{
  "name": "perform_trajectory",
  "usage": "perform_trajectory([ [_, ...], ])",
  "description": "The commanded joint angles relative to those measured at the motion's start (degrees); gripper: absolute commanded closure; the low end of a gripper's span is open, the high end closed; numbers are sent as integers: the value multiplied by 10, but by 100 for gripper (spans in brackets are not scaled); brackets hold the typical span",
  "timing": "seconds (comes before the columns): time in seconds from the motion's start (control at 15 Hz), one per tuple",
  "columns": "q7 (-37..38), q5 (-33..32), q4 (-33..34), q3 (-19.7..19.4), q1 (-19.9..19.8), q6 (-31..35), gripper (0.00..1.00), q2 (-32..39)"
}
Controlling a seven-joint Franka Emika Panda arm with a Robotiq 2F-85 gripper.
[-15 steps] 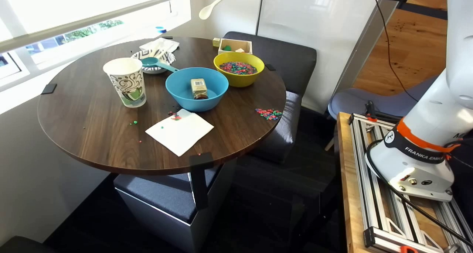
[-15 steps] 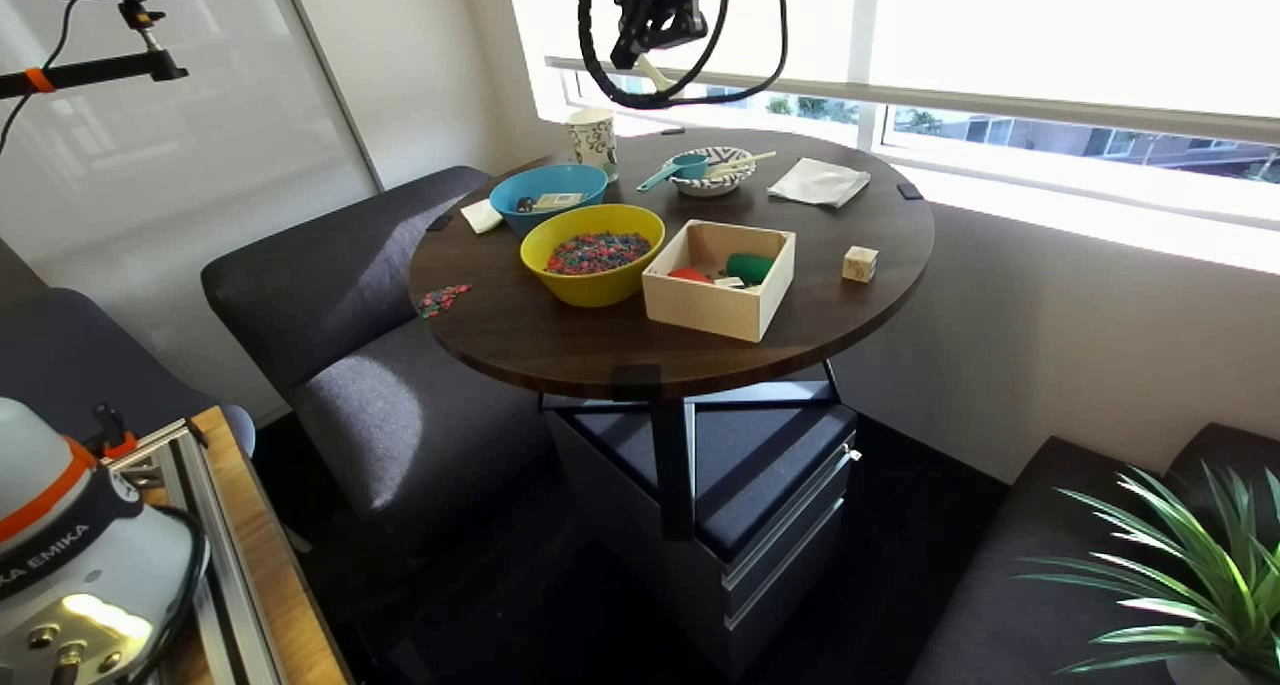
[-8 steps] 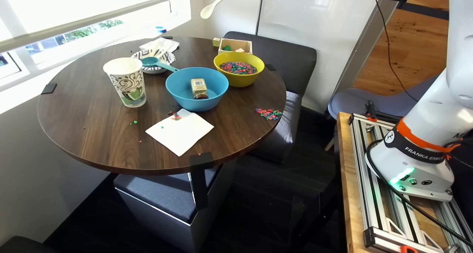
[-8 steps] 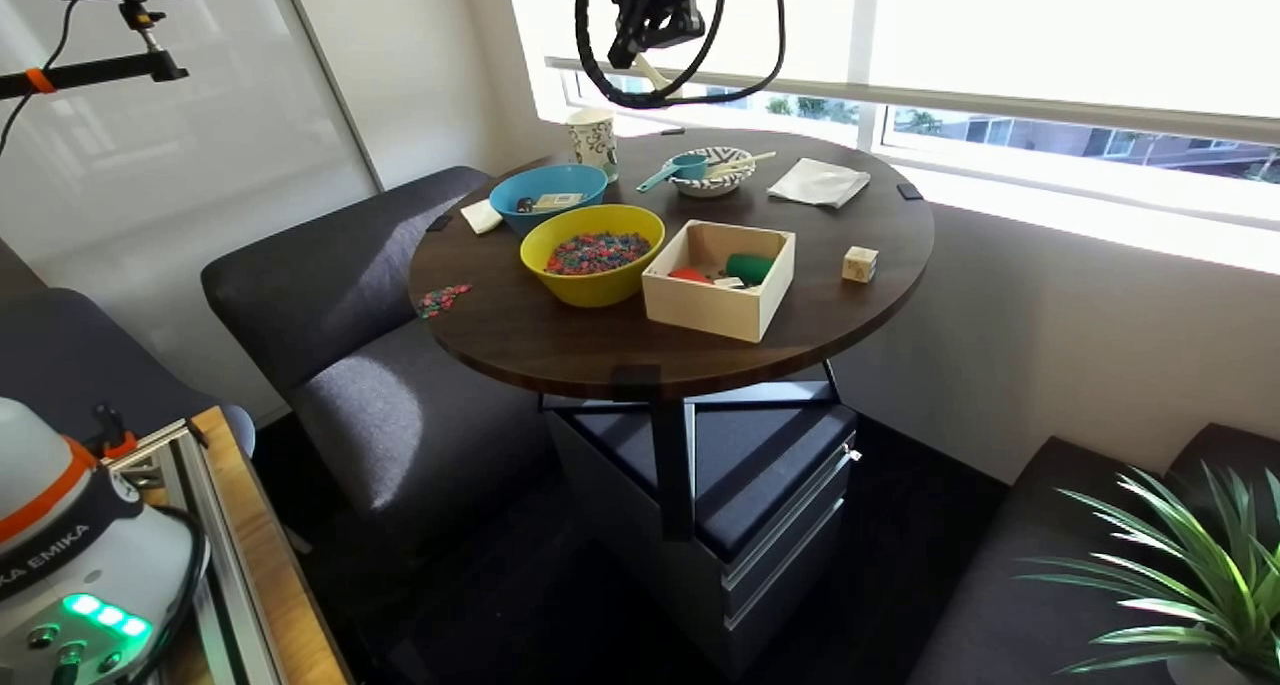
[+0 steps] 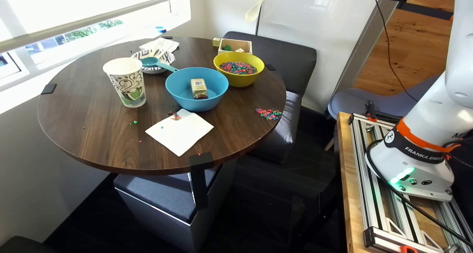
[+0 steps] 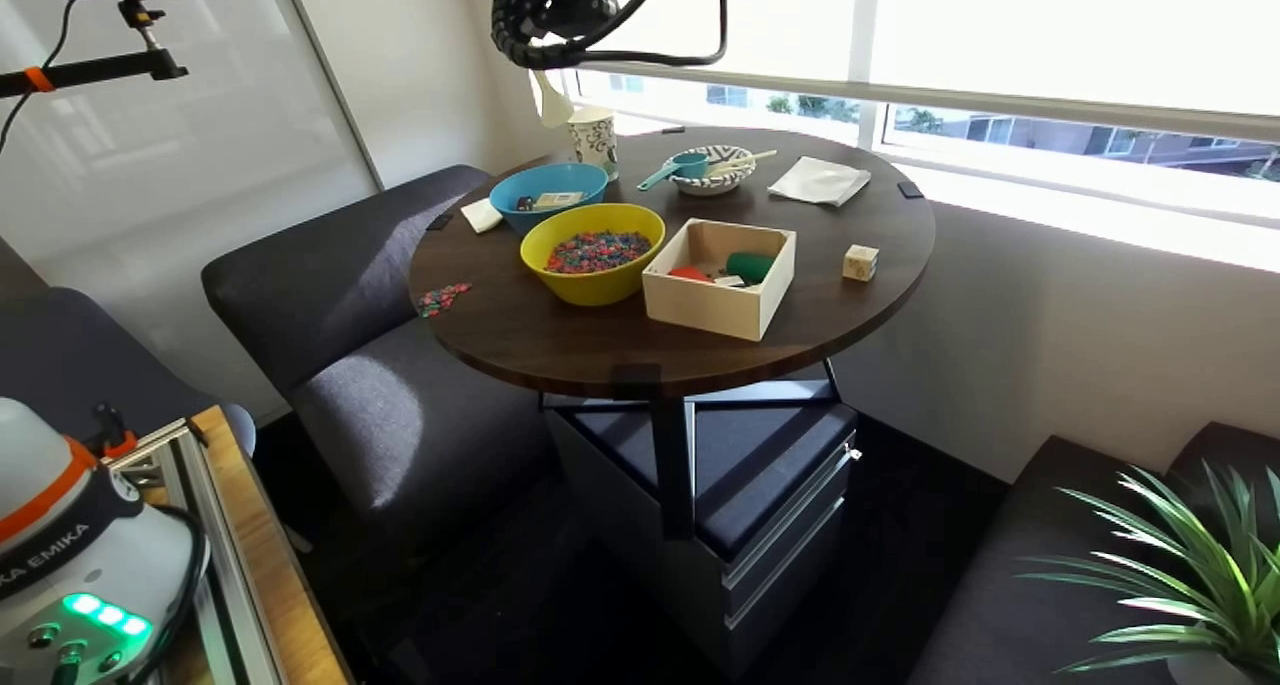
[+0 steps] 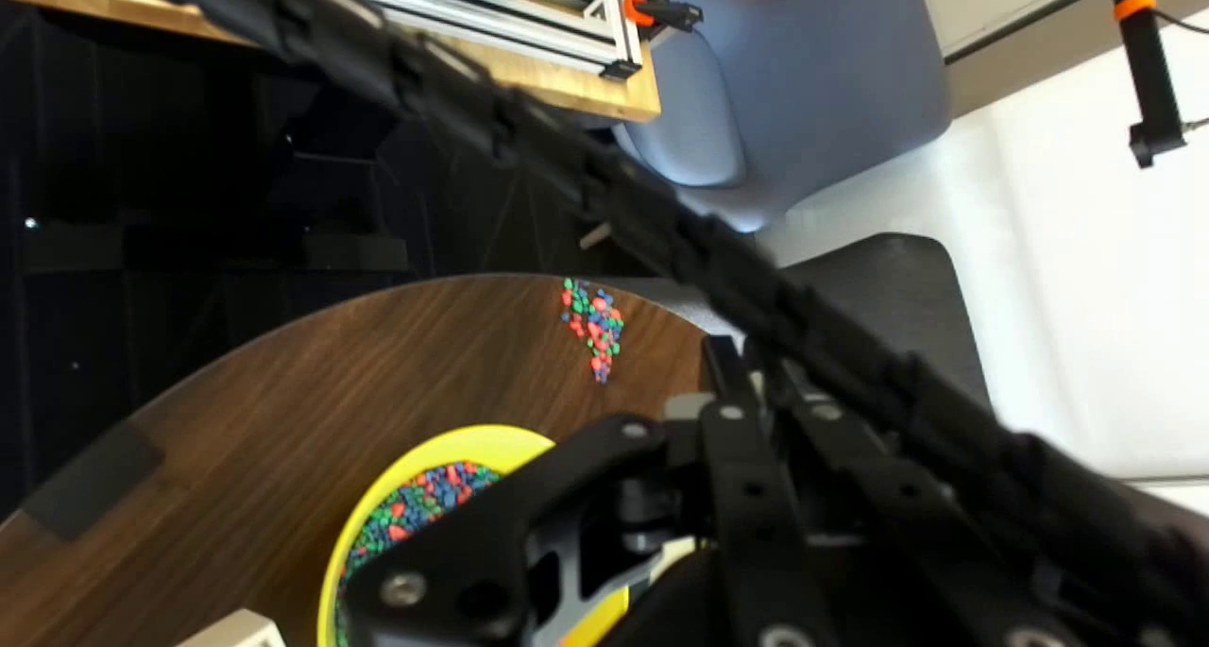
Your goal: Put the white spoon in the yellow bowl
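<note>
The spoon (image 5: 255, 10) hangs in the air, tilted, scooped end down and handle up, apart from the yellow bowl (image 5: 238, 81). The gripper (image 7: 749, 368) is clenched on its handle: in an exterior view the handle runs up to a dark tip at the top edge, and in the wrist view the jaws stand close together, partly behind a blurred cable (image 7: 604, 182). In an exterior view cables hide much of the gripper, and the spoon's lower end shows beneath them.

The yellow bowl stands upright on the round table (image 5: 87, 112), with small red, green and blue bits (image 6: 598, 253) in it. Next to it are the blue bowl (image 5: 197, 104), where a small box (image 5: 199, 86) lies, and a crate (image 6: 705, 305) with a red piece (image 6: 690, 275) and a green piece (image 6: 748, 267) inside; whether either touches the yellow bowl is hard to tell. A block (image 6: 860, 263) sits near the table's edge.

A patterned dish (image 6: 707, 187) carries a teal scoop (image 6: 688, 168) and pale utensils (image 6: 738, 166). A cup (image 5: 129, 85) stands near the blue bowl. A napkin (image 5: 180, 134) lies flat with a few bits on it; another napkin (image 6: 820, 182) lies near the dish. A patch of loose bits (image 5: 269, 114) lies by the table's edge, near a dark chair (image 5: 275, 57).
</note>
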Motion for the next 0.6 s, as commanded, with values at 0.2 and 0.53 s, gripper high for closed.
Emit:
perform_trajectory([
  [0.2,67,-5,-20,-35,39,45,99,33],
  [0.53,56,-25,-19,-26,38,37,99,47],
])
